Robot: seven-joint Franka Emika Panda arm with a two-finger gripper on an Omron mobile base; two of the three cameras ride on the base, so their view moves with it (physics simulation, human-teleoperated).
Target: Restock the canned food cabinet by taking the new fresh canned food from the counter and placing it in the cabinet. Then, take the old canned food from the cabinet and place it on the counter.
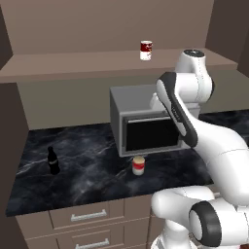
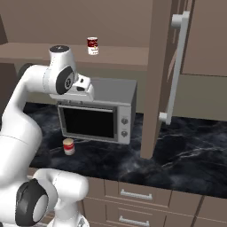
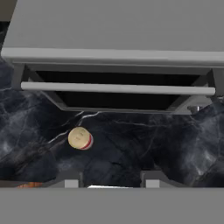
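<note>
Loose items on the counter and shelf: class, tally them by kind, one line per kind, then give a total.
Cans: 2, the new fresh canned food on the counter and the old canned food on the cabinet shelf
Bottles: 1, the dark bottle
Microwaves: 1, the grey microwave
Total: 4

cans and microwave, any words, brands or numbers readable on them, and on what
None can be read.
Dark maroon-and-white can on the brown shelf board: label is a blur, no letters.
Tan-lidded red-and-white can on the black marble-look counter: no text visible.
Grey microwave box: two knobs, no legible markings.
</note>
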